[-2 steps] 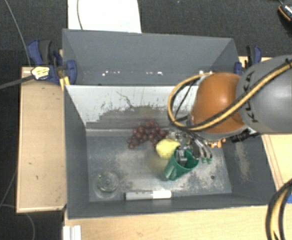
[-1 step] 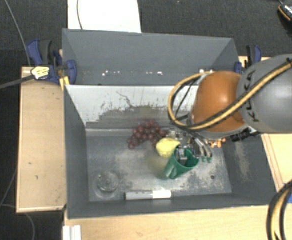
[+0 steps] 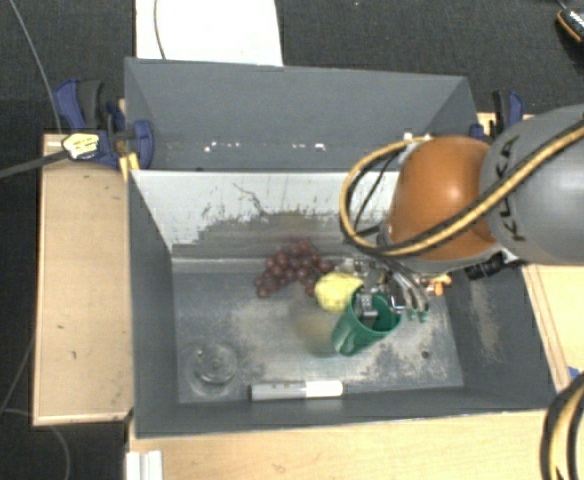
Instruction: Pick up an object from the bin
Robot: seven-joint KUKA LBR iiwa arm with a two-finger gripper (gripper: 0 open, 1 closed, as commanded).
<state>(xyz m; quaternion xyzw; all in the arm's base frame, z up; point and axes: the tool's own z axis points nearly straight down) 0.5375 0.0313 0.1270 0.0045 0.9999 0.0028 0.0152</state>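
- We've got the grey bin (image 3: 152,298) with only a few loose things on its floor.
- The gripper (image 3: 387,306) is down right of the middle, right on top of a green cup (image 3: 352,336) that's tipped over; we can't tell if it's open or closed on it.
- A yellow lemon-ish thing (image 3: 334,290) is touching the cup's back side, with purple grapes (image 3: 287,268) just beside it.
- A clear glass (image 3: 212,365) stands in the front left corner.
- A white marker (image 3: 297,391) lies along the front edge.

Arm (image 3: 542,198) in from the right — orange-covered wrist (image 3: 442,203) angled down, jaws low, cables (image 3: 372,183) looped alongside.
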